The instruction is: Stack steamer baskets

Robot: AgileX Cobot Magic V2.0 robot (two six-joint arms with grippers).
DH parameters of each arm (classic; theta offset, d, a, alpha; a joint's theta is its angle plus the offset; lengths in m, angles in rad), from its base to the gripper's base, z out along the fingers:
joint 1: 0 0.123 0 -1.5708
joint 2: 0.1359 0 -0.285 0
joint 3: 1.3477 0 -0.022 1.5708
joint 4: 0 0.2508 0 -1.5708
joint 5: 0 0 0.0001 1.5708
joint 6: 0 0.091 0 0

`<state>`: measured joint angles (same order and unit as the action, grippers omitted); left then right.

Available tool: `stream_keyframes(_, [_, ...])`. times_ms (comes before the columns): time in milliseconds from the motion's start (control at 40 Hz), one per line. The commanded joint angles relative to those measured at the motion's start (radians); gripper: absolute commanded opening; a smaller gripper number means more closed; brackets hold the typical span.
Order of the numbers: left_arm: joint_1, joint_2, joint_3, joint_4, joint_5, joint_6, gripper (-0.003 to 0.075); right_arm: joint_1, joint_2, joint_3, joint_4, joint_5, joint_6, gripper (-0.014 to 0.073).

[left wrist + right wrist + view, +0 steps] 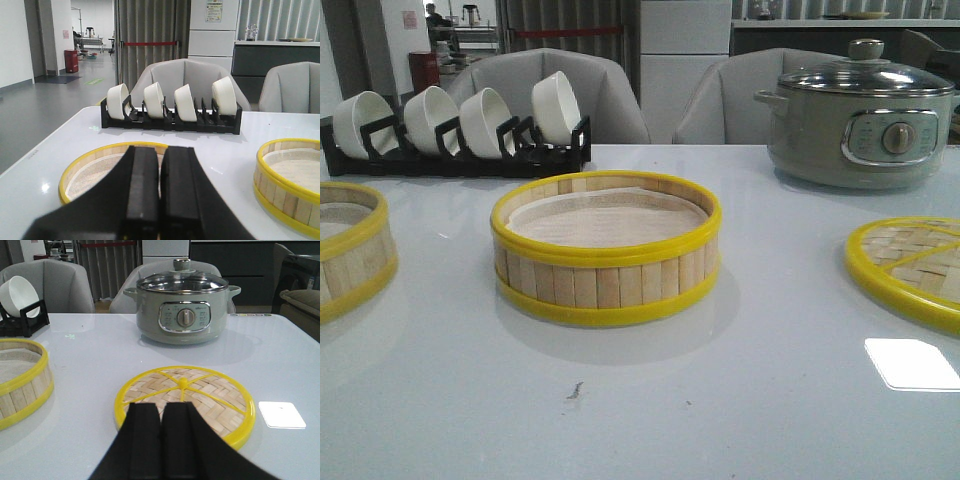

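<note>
- Sitting at frame centre in the front view: one steamer basket (pixel 606 250), a shallow round ring with a wall of upright bamboo slats, glossy yellow plastic rims top and bottom, and a pale matte liner inside. It stands flat on the table (pixel 640 400), alone, with nothing stacked on it.
- Second steamer basket (pixel 350 250) of the same make, cut off at the left edge of the front view; well apart from the first.
- Flat woven lid (pixel 910 268) at the right edge: herringbone bamboo weave, yellow rim, yellow spokes meeting at a hub. It lies flat on the table.
- Table surface is smooth, pale grey-white and reflective, with a small dark mark in the lower centre of the front view.
- Black dish rack (pixel 460 150), upper left, holds four white glazed bowls on edge.
- Electric pot (pixel 860 125), upper right: grey-green body, glass lid with metal rim and knob, round dial on a control panel. Panel markings are too small to read.
- Left gripper (pixel 160 192): black matte fingers pressed together, holding nothing, with the second basket behind them.
- Right gripper (pixel 161 440): fingers closed on each other, holding nothing, with the lid behind them.
</note>
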<state>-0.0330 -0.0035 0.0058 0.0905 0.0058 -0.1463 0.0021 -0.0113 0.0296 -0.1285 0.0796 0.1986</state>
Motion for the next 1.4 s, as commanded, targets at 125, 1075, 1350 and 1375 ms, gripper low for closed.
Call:
stream_keyframes(125, [-0.004, -0.011, 0.002, -0.002, -0.081, 0.000, 0.0092, -0.004, -0.018, -0.015, -0.012, -0.087, -0.009, 0.0056])
stream_keyframes(1075, [-0.024, 0.221, -0.281, -0.090, 0.090, -0.072, 0.0092, -0.004, -0.018, -0.015, -0.012, -0.087, -0.009, 0.0056])
stream_keyframes(1350, [-0.040, 0.690, -0.945, 0.035, 0.617, -0.070, 0.0092, -0.004, -0.018, -0.015, -0.012, -0.087, -0.009, 0.0056])
stream_keyframes(1375, [-0.040, 0.724, -0.990, 0.039, 0.661, -0.060, 0.0092, -0.004, -0.018, -0.015, -0.012, -0.087, -0.009, 0.0056])
